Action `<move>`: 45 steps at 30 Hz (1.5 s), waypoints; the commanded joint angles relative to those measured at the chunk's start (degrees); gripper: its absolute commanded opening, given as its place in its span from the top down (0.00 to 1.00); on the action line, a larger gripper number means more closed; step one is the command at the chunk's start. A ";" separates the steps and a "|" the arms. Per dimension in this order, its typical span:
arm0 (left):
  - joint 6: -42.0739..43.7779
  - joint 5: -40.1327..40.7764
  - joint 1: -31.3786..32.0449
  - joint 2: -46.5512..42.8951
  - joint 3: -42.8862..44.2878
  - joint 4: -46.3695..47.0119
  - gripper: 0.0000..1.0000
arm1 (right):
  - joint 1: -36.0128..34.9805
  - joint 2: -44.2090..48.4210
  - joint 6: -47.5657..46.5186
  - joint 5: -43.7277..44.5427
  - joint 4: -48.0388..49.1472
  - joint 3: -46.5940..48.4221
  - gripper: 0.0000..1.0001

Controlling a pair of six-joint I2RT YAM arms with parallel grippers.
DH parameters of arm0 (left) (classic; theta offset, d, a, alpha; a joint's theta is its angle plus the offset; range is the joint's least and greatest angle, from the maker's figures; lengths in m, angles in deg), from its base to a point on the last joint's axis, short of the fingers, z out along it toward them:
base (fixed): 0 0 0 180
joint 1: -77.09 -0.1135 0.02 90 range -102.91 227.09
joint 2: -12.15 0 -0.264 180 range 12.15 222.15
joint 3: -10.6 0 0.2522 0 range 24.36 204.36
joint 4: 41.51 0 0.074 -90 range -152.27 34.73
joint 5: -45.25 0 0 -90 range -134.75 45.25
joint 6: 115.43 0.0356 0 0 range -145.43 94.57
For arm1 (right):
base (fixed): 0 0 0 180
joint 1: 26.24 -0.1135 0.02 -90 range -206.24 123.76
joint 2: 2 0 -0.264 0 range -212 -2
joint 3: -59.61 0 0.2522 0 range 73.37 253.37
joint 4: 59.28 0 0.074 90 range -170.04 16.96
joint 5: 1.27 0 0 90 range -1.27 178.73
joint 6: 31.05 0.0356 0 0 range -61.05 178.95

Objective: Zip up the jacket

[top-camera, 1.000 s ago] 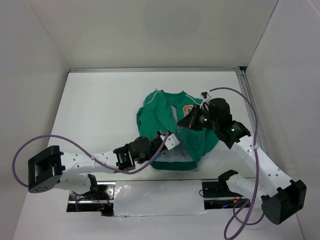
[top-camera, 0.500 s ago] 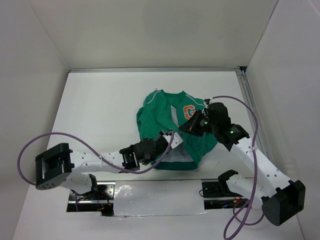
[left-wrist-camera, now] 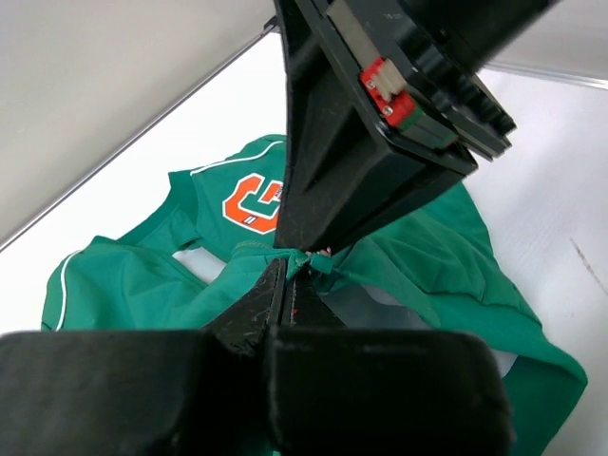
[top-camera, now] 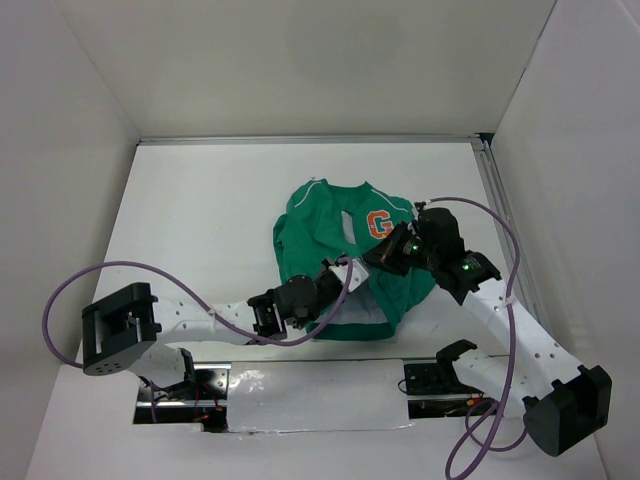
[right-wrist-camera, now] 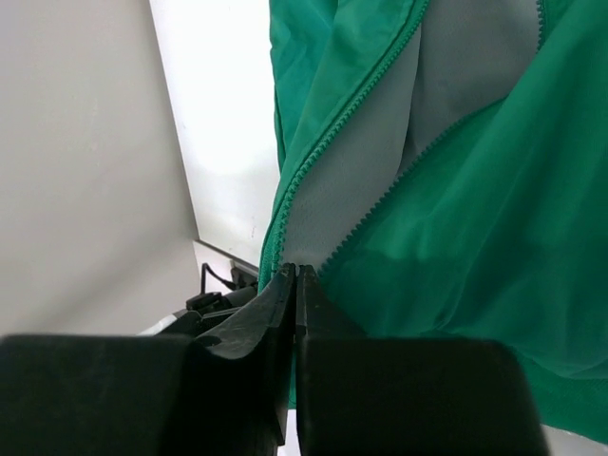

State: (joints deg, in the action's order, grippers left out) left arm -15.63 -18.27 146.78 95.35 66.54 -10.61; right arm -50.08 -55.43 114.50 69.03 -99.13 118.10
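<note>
The green jacket (top-camera: 318, 228) lies crumpled mid-table with its orange G patch (top-camera: 379, 223) facing up and pale lining (top-camera: 356, 318) showing at the near hem. My left gripper (top-camera: 347, 272) is shut on a fold of green fabric at the bottom of the zip (left-wrist-camera: 290, 264). My right gripper (top-camera: 373, 261) hangs right over it, its black body (left-wrist-camera: 361, 161) filling the left wrist view. The right gripper's tips (right-wrist-camera: 296, 271) are shut exactly where the two rows of zipper teeth (right-wrist-camera: 332, 142) meet. The slider itself is hidden between them. Above that point the zip gapes open over grey lining (right-wrist-camera: 399, 123).
White walls close in the table on the left, back and right, with a metal rail (top-camera: 489, 185) along the right edge. Purple cables (top-camera: 110, 275) loop off both arms. The arm mounts (top-camera: 300, 385) sit on a reflective strip at the near edge.
The right gripper has slid toward the near edge along the zip, uncovering the G patch. The left arm has swung right while its gripper kept its hold on the fabric.
</note>
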 commanded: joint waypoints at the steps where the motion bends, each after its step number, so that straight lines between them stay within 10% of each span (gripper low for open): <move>1: -2.59 -0.29 -0.17 -1.45 1.69 8.77 1.00 | -0.69 1.14 0.70 -4.38 -1.86 0.01 1.00; 11: -5.84 -9.48 -0.26 -10.85 -1.82 -4.92 1.00 | -1.74 0.87 -9.48 23.36 -3.36 5.98 1.00; 25: -11.82 -22.52 -0.17 -25.26 -6.57 -17.15 1.00 | -0.34 -13.44 -25.48 33.84 13.07 12.30 1.00; 45: -30.28 -29.28 -0.08 -27.75 -14.05 -34.20 1.00 | 17.16 -67.50 -34.44 31.84 28.39 59.31 1.00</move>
State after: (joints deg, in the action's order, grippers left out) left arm -38.36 -32.47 143.70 67.68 53.82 -40.05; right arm -37.05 -120.69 85.17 92.33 -88.15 168.02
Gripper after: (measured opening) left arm 0.034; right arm 0.008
